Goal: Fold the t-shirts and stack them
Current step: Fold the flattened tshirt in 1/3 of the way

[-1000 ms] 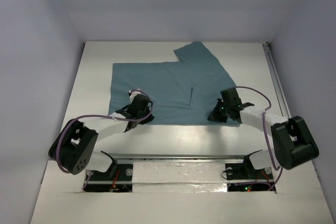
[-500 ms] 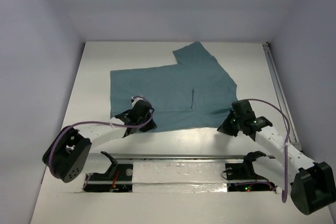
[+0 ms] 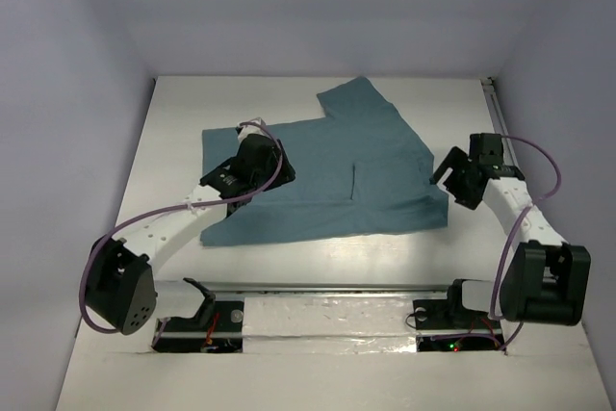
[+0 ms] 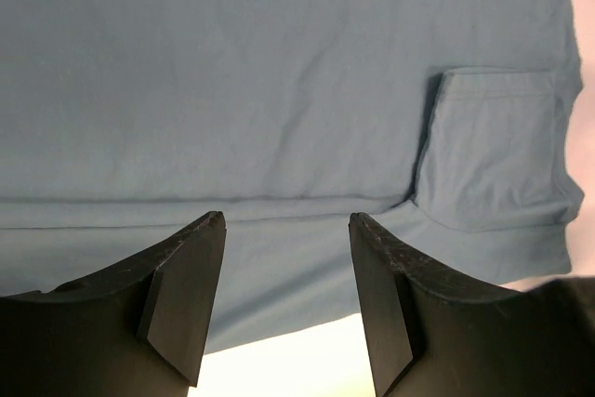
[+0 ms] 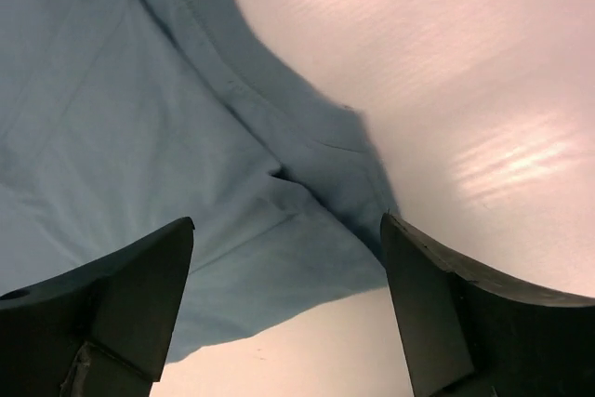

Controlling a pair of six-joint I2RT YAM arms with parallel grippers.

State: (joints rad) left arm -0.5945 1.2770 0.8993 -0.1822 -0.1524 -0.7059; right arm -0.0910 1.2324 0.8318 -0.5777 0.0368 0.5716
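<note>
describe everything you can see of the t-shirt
The t-shirt is plain teal, soft-looking cloth with no print. It lies flat and partly folded on the white table, one sleeve jutting toward the far right, a hem seam along its near edge. The left gripper and right gripper are open over it; neither holds it.

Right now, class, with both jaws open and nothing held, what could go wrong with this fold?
The far sleeve of the t-shirt juts past the body, so the next fold may leave it sticking out. At the right-hand corner the layers overlap and wrinkle; the right jaws might pinch only one layer.
</note>
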